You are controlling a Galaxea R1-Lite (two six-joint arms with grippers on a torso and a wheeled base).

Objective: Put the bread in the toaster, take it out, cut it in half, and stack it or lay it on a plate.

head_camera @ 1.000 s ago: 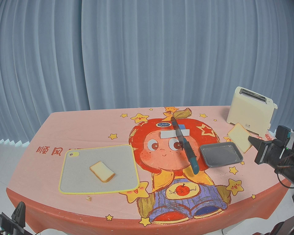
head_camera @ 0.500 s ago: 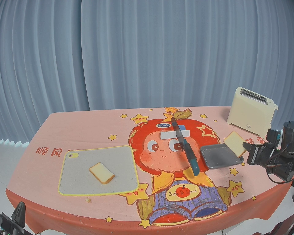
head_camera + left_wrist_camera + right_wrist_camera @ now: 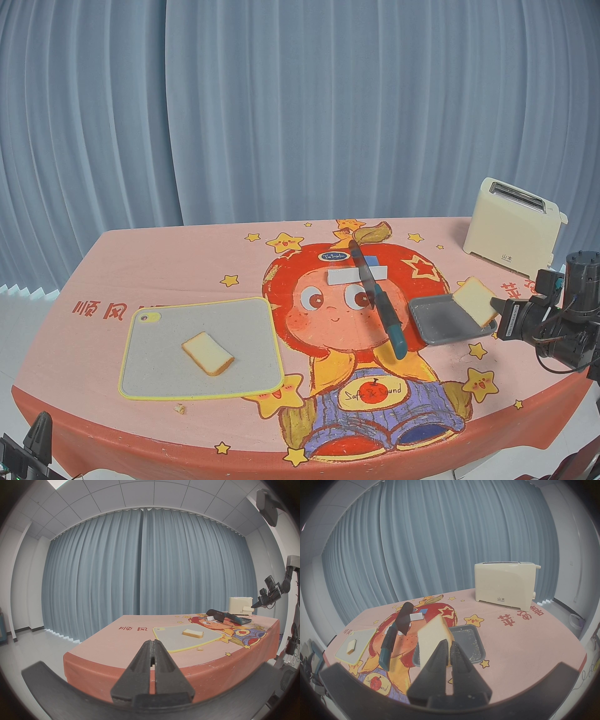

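The plating step appears in hand: the right gripper [image 3: 495, 305], clamped on one bread half [image 3: 475, 300] tilted over the right edge of the grey plate [image 3: 437, 326], must next lower and release it, with the other half [image 3: 207, 352] on the cutting board [image 3: 150, 375] to follow.

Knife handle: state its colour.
The knife handle is teal blue; the head view shows it best.

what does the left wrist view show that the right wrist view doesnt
Left wrist view adds: the shut left gripper off the table corner, and ceiling tiles. Right wrist view adds: a close look at the right gripper shut on a bread slice over the gray tray, crumbs in it. Shared: cutting board with a bread piece, knife, toaster.
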